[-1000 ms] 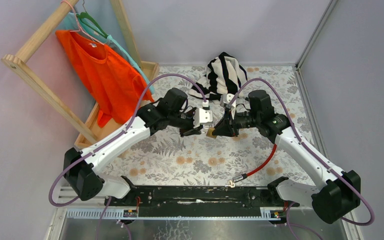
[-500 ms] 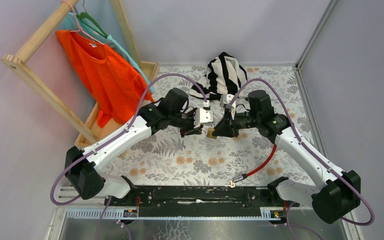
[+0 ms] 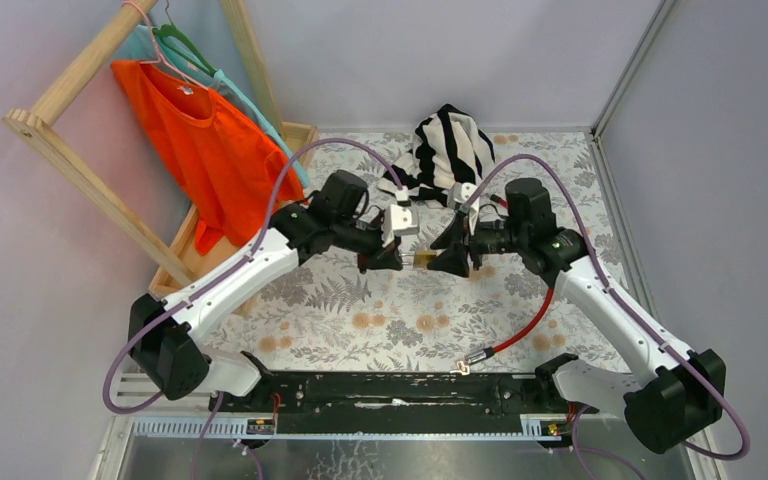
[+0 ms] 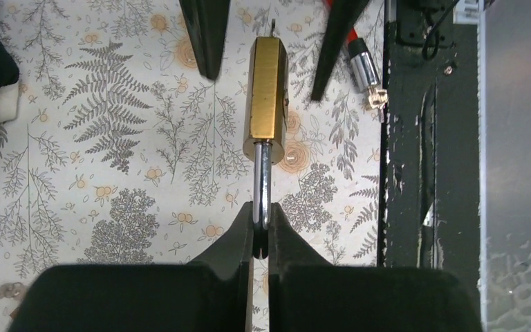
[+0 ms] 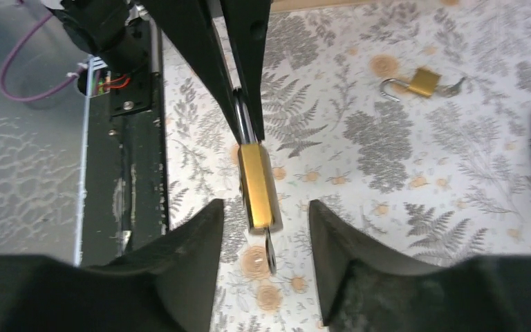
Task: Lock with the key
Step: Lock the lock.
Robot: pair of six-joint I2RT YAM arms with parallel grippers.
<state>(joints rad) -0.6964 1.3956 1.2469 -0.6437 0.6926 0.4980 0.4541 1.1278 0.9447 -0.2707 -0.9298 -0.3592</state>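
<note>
A brass padlock (image 4: 267,97) hangs in the air between the two arms, over the patterned mat. My left gripper (image 4: 261,232) is shut on its steel shackle (image 4: 263,183). A dark key (image 5: 270,254) sticks out of the lock's bottom end (image 5: 259,187). My right gripper (image 5: 266,228) is open, its fingers (image 5: 204,238) on either side of the lock's key end without touching it. In the top view the lock (image 3: 422,260) sits between the left gripper (image 3: 392,262) and the right gripper (image 3: 440,258).
A second brass padlock (image 5: 422,83) with its key lies on the mat. A red cable lock (image 3: 515,335) lies at the front right. A striped cloth (image 3: 448,145) lies at the back. A wooden rack (image 3: 80,160) with an orange shirt stands at left.
My right gripper has let go of the key, jaws now open. The left gripper has turned slightly with the padlock.
</note>
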